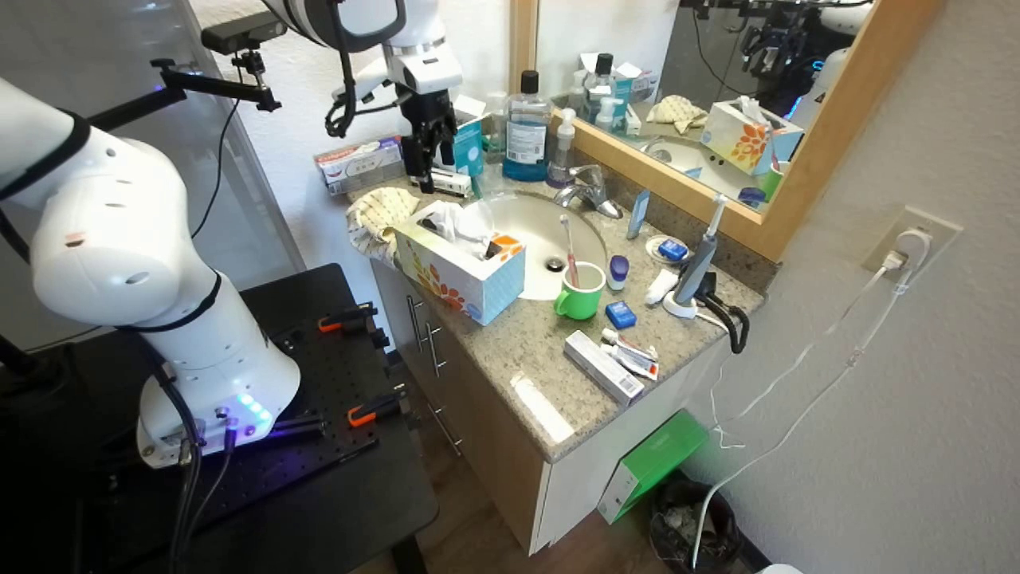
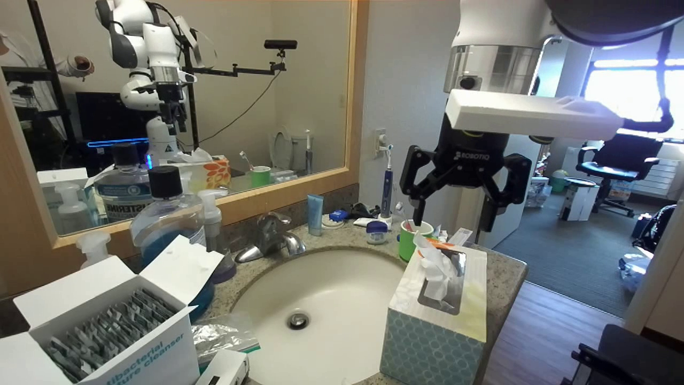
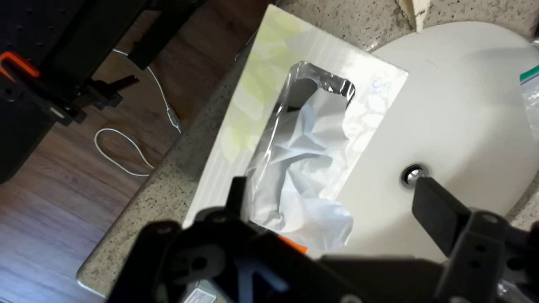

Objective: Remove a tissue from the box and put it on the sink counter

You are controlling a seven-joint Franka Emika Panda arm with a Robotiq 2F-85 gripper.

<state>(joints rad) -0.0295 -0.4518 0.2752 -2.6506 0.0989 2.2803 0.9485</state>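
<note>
I had the hand (image 2: pixel 452 222) spread wide above the tissue box (image 2: pixel 433 345). Crumpled white tissue (image 3: pixel 312 168) poked out of the box's top; box sat on the speckled stone tabletop (image 1: pixel 518 359), beside the sink basin (image 2: pixel 339 297).

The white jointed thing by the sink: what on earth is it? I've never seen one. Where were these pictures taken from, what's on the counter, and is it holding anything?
That is a robot arm. Its black gripper works rather like a hand. Two pictures come from cameras standing outside the robot; the remaining one is from a camera on its wrist, looking down past the gripper. On the sink counter are a tissue box, a green mug with a toothbrush in it, an electric toothbrush and a mouthwash bottle. The gripper is open and holds nothing; a tissue pokes out of the tissue box. The arm in the mirror is just a reflection.
</note>
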